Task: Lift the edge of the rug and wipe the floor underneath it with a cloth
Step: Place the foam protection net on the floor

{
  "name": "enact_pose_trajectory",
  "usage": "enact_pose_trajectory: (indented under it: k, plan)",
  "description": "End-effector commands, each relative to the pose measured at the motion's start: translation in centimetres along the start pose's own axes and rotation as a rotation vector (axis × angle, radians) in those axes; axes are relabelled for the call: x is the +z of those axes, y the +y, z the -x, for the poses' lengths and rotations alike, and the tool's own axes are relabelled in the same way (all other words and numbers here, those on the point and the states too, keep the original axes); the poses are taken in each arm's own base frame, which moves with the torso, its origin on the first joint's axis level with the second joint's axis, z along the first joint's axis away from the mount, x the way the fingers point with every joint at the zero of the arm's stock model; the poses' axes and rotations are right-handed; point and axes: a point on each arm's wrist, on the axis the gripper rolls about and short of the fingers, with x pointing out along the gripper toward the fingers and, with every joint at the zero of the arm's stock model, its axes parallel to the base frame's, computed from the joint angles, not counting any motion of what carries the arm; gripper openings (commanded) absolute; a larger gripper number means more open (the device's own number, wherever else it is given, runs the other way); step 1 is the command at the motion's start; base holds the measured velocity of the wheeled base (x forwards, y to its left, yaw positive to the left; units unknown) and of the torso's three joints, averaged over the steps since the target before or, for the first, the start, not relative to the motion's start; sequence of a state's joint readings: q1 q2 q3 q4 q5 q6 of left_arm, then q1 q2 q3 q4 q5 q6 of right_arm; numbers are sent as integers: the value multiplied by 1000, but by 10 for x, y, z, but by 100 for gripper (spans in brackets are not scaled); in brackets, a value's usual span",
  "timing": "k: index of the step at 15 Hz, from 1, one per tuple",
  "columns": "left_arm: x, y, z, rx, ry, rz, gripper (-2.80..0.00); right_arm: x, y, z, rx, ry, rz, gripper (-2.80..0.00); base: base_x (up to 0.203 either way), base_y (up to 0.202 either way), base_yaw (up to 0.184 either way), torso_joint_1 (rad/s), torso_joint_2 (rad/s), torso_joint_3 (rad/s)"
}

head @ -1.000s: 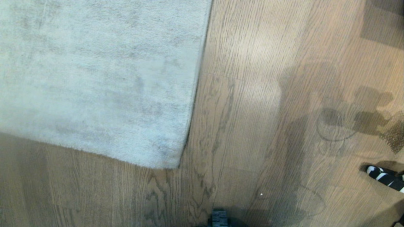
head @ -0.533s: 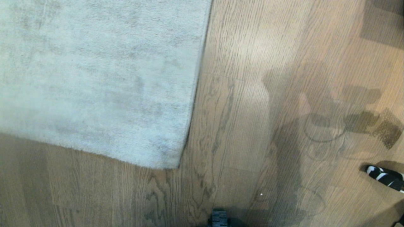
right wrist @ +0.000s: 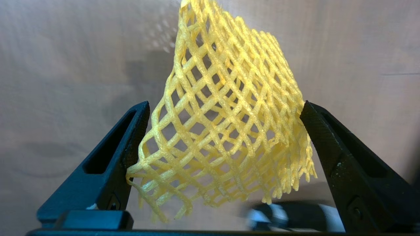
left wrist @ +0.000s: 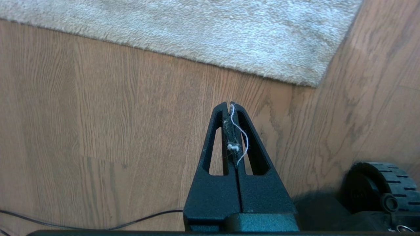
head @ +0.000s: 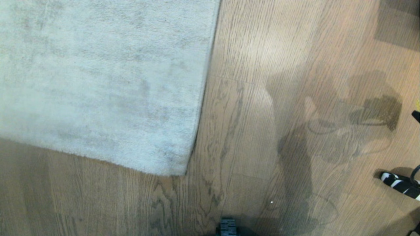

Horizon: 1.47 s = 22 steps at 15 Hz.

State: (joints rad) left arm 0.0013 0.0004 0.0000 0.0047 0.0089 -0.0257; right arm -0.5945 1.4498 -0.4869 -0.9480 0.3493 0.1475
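The pale grey rug (head: 98, 82) lies flat on the brown plank floor (head: 249, 131), its rounded corner (head: 177, 170) near me. In the right wrist view the yellow mesh cloth (right wrist: 229, 124) spans my right gripper (right wrist: 224, 105). The jaws stand wide apart, the cloth touches both fingers, and it is carried above the floor. In the head view only a black fingertip (head: 416, 115) and a yellow sliver of the cloth (head: 417, 104) show at the right edge. My left gripper (left wrist: 229, 104) is shut, with white lint on it, above bare floor short of the rug edge (left wrist: 197, 39).
A black-and-white striped tool tip (head: 398, 185) lies on the floor at the right and shows below the cloth (right wrist: 288, 214). A base wheel (left wrist: 380, 186) and a thin black cable (left wrist: 82, 226) are near the left gripper. A dark base part (head: 228, 227) sits at the near edge.
The arm's shadow and the mesh's shadow have slid left and away over the floor. A black fingertip and a bit of yellow have come in at the right edge. The rug has not moved.
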Motion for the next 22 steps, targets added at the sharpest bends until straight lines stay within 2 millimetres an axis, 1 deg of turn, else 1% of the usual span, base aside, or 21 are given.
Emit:
enact_pose_trajectory:
  k: [1, 2, 4, 5, 6, 8, 10, 11, 13, 14, 15, 17, 18, 19, 20, 22]
  plan:
    - [0, 0, 0, 1, -1, 0, -280, 5, 0, 0, 5, -20, -20, 0, 0, 0, 0, 0, 0, 0]
    - [0, 0, 0, 1, -1, 0, -280, 3, -1, 0, -13, -19, -1, 0, 0, 0, 0, 0, 0, 0]
    - [0, 0, 0, 1, -1, 0, -280, 5, -1, -1, -28, -38, 113, 0, 0, 0, 0, 0, 0, 0]
    - [0, 0, 0, 1, -1, 0, -280, 0, -6, -3, -57, -17, 121, 0, 0, 0, 0, 0, 0, 0]
    - [0, 0, 0, 1, -1, 0, -280, -4, -13, -5, -128, -5, 128, 0, 0, 0, 0, 0, 0, 0]
    - [0, 0, 0, 1, -1, 0, -280, 0, -15, -6, -176, -56, 199, 0, 0, 0, 0, 0, 0, 0]
    - [0, 0, 0, 1, -1, 0, -280, -5, -30, -6, -235, -37, 176, 0, 0, 0, 0, 0, 0, 0]
    - [0, 0, 0, 1, -1, 0, -280, -3, -32, -7, -245, -49, 188, 0, 0, 0, 0, 0, 0, 0]
    - [0, 0, 0, 1, -1, 0, -280, 11, -29, -5, -231, -175, 279, 0, 0, 0, 0, 0, 0, 0]
    - [0, 0, 0, 1, -1, 0, -280, 17, -27, -4, -202, -230, 313, 0, 0, 0, 0, 0, 0, 0]
    - [0, 0, 0, 1, -1, 0, -280, 16, -27, -5, -158, -231, 320, 0, 0, 0, 0, 0, 0, 0]
    - [0, 0, 0, 1, -1, 0, -280, 8, -34, -7, -181, -137, 227, 0, 0, 0, 0, 0, 0, 0]
    - [0, 0, 0, 1, -1, 0, -280, 10, -39, -9, -201, -96, 166, 0, 0, 0, 0, 0, 0, 0]
    - [0, 0, 0, 1, -1, 0, -280, 16, -45, -13, -220, -58, 101, 0, 0, 0, 0, 0, 0, 0]
    - [0, 0, 0, 1, -1, 0, -280, 26, -49, -16, -230, -50, 34, 0, 0, 0, 0, 0, 0, 0]
    - [0, 0, 0, 1, -1, 0, -280, 54, -51, -22, -223, -122, -137, 0, 0, 0, 0, 0, 0, 0]
